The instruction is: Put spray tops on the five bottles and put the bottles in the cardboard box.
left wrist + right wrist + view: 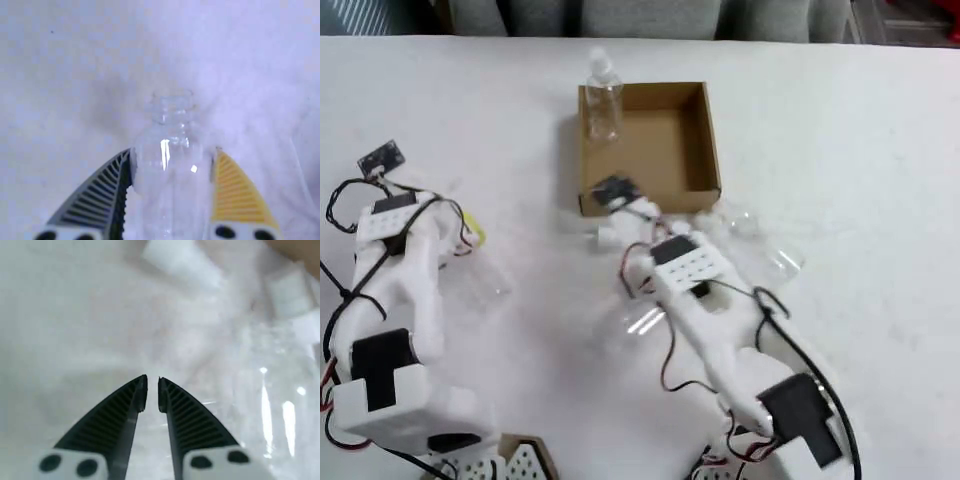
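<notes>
A clear bottle without a top sits between the black and yellow fingers of my left gripper, which is shut on its body; the open neck points away. In the high view that gripper is at the table's left. My right gripper hangs shut and holds nothing, just over the table in front of the cardboard box. White spray tops lie beyond it, and another clear bottle lies beside it. One bottle with a top stands in the box's far left corner.
More clear bottles lie on the table right of the box's front corner, and one lies beside the right arm. A small black board with wires sits at the far left. Open white table stretches to the right.
</notes>
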### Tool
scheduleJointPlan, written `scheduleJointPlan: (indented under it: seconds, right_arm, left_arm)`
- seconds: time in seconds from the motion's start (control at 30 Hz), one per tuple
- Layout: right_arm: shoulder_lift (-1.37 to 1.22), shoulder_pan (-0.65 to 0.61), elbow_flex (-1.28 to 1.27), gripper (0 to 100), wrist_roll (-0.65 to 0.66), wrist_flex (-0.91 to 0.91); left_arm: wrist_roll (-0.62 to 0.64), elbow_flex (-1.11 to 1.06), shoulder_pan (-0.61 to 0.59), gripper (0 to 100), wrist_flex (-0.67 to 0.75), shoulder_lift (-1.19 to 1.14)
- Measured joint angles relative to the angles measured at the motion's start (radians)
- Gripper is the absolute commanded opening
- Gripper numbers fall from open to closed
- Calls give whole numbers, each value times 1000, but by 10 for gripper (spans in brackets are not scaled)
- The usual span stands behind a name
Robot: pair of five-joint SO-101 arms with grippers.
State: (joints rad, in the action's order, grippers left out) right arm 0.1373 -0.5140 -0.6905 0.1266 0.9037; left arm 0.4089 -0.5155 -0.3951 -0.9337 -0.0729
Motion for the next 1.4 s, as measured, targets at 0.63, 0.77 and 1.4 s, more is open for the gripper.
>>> scheduleJointPlan:
  seconds: [0.63,0.77,1.4]
  right_arm:
    - [46,0,91,163,232,-38]
    - [-28,-8,95,166,347,-117]
    - [-155,-51,95,198,772,-318]
  left_arm:
    - [2,0,0,21,0,0]
    - [2,0,0,21,0,0]
    - [-54,-35,0,21,80,0]
